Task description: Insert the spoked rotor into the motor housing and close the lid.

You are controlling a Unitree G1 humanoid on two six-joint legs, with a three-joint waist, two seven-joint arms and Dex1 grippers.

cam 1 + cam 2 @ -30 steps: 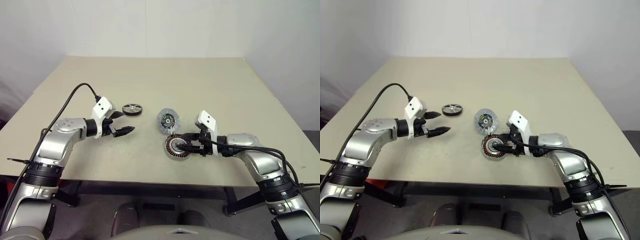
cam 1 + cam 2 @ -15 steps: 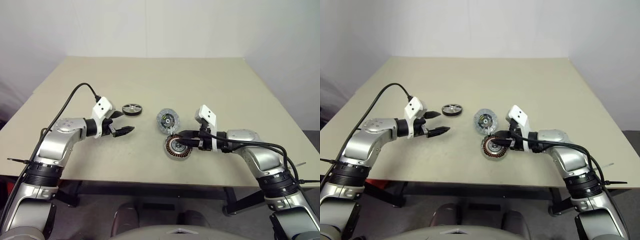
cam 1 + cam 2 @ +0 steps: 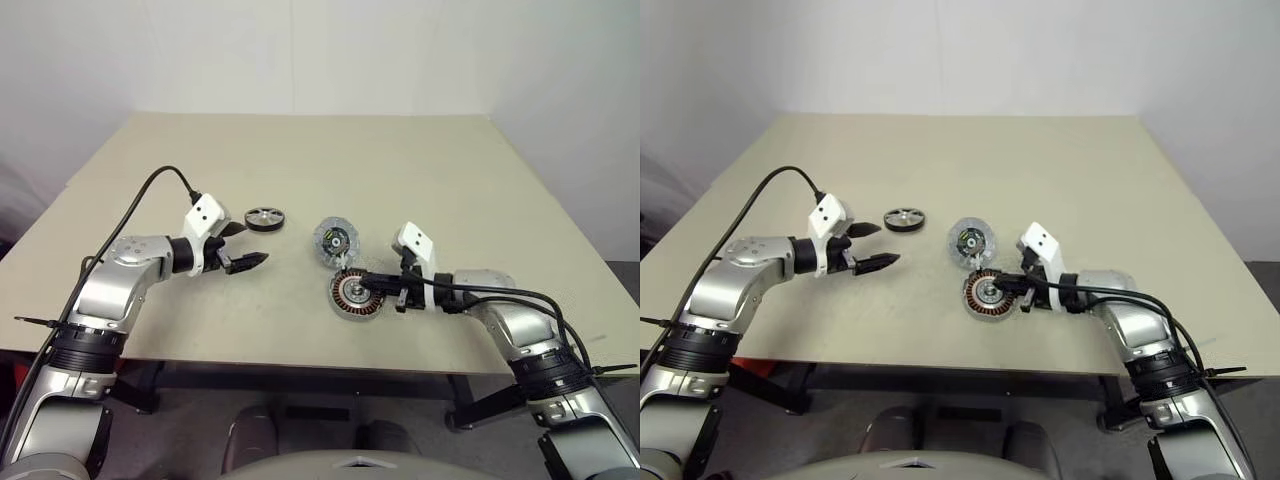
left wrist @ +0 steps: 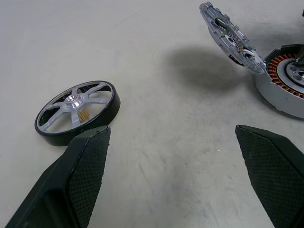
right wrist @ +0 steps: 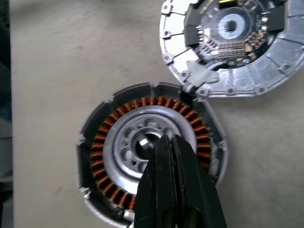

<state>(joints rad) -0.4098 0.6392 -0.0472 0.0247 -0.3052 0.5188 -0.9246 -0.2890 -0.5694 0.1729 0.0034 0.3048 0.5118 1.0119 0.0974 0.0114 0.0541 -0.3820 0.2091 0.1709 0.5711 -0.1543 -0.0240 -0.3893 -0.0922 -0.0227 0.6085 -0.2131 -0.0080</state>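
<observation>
The motor housing (image 3: pixel 352 294) lies open on the table, its copper windings ringing a silvery centre (image 5: pixel 142 142). Its lid (image 3: pixel 334 241) stands tilted up at the far edge, green-and-black centre (image 5: pixel 232 21) facing me. My right gripper (image 3: pixel 362 290) is shut with nothing between its fingers, and its tips (image 5: pixel 166 140) are over the housing's centre. The spoked rotor (image 3: pixel 263 218) lies flat to the left, also seen in the left wrist view (image 4: pixel 76 111). My left gripper (image 3: pixel 248 246) hovers open just in front of the rotor, holding nothing.
The beige table (image 3: pixel 300 160) stretches bare behind the parts. Its front edge (image 3: pixel 300 360) runs just below both arms. A black cable (image 3: pixel 150 190) loops up from my left wrist.
The right gripper's fingers have closed from partly open to shut, and it lifted slightly, then sank back onto the housing's centre. The left arm, rotor and lid have not moved.
</observation>
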